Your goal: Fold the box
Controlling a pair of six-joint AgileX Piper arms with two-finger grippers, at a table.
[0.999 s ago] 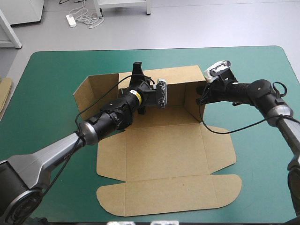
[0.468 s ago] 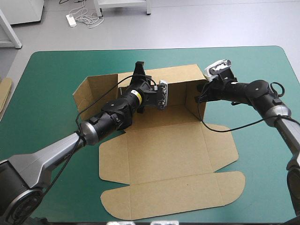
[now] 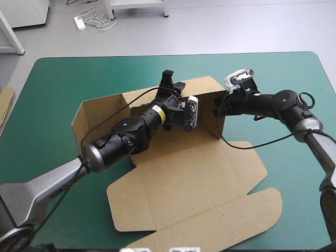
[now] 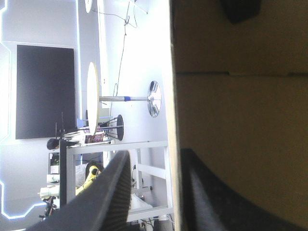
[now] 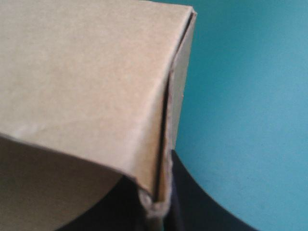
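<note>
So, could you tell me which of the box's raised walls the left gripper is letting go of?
The far wall: the left gripper is opening over its top edge. The right gripper is at its corner with the right wall.

Table [image 3: 294, 79], teal-green cover; brown box [image 3: 194, 178] on it, lid flat.

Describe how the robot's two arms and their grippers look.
The left arm is silver near its base and black toward the wrist, with a yellow band. The right arm is black, then grey. Both the left gripper and right gripper have broad black fingers, curved like fins.
</note>
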